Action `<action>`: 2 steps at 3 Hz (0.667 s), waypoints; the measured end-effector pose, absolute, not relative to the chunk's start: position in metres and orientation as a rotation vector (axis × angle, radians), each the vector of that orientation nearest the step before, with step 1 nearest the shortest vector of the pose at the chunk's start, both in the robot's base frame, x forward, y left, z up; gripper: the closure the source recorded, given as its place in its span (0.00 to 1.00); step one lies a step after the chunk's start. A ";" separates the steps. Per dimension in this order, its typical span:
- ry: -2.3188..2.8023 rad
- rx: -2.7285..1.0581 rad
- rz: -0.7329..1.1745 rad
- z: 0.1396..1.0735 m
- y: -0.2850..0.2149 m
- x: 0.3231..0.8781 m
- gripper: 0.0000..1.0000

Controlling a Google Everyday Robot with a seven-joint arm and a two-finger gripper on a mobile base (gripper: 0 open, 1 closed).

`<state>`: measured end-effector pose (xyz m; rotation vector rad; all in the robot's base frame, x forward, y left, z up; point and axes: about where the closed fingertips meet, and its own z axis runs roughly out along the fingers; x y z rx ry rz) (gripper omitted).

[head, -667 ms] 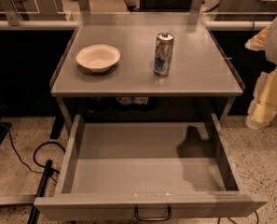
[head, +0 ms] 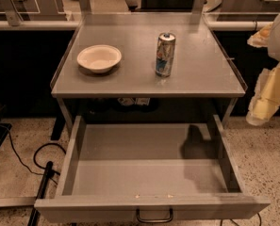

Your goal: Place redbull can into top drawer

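Note:
The redbull can (head: 165,54) stands upright on the grey tabletop (head: 201,74), right of centre. The top drawer (head: 149,178) is pulled out wide below the tabletop; its inside shows nothing in it, and a dark loop handle (head: 154,217) sits on its front. My gripper (head: 267,98) hangs at the right edge of the camera view, beside the table's right side. It is above the tabletop's level, apart from the can and from the drawer.
A shallow cream bowl (head: 99,58) sits on the left of the tabletop. Black cables (head: 40,159) and a dark pole lie on the speckled floor left of the drawer. Rails and other furniture stand behind the table.

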<state>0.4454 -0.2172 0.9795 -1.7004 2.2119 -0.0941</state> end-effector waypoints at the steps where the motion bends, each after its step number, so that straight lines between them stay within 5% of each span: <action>1: 2.184 -1.649 -0.066 0.980 -0.220 0.463 0.00; 2: 2.190 -1.581 0.006 0.960 -0.226 0.482 0.00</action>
